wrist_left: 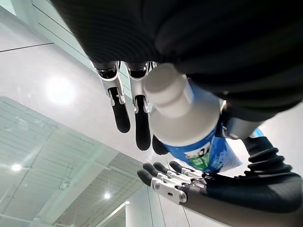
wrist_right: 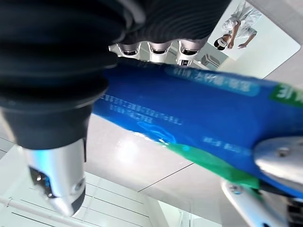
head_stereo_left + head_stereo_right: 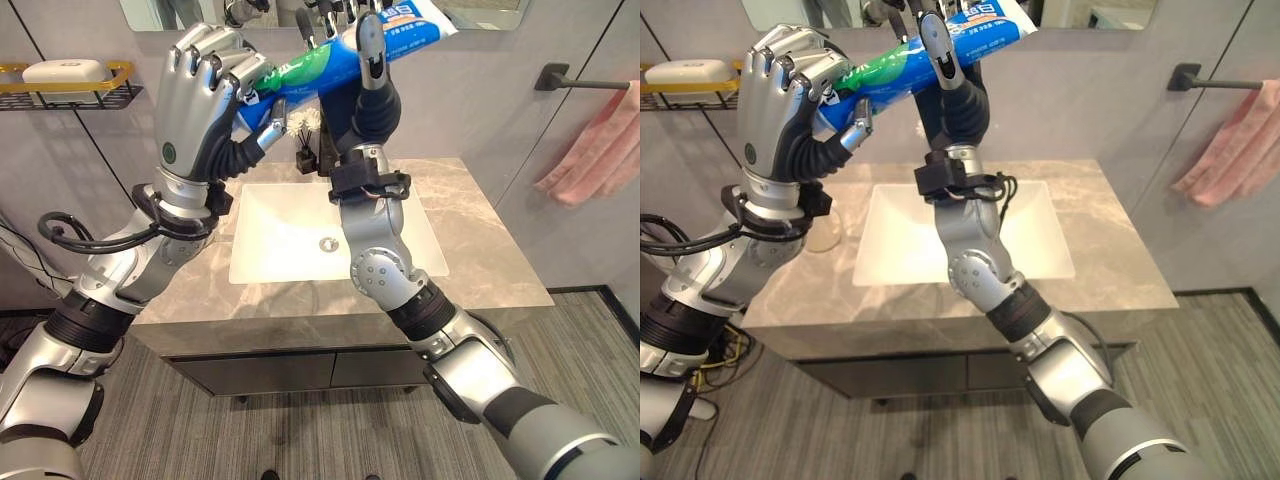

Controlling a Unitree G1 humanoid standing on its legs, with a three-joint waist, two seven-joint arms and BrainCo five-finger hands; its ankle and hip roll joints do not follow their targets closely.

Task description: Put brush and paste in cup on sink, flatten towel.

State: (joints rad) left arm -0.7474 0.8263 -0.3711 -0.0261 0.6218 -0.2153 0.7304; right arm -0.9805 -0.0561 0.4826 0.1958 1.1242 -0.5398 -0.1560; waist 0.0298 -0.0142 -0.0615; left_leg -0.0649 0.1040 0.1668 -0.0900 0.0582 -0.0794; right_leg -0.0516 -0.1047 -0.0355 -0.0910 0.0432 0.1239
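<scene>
Overhead, the left robot hand grips one toothpaste tube, the right robot hand open around it.

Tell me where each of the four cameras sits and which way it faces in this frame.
Left eye view: on the head, looking down at the sink; both arms rise, left hand gripping the toothpaste tube, right hand open around it.
Right eye view: same head, slightly offset; same scene, pink towel on the wall.
Left wrist view: on the left wrist, aimed upward past its fingers at the tube's white cap.
Right wrist view: on the right wrist, along the tube's blue body.
Shared: the tube appears in all four.
</scene>
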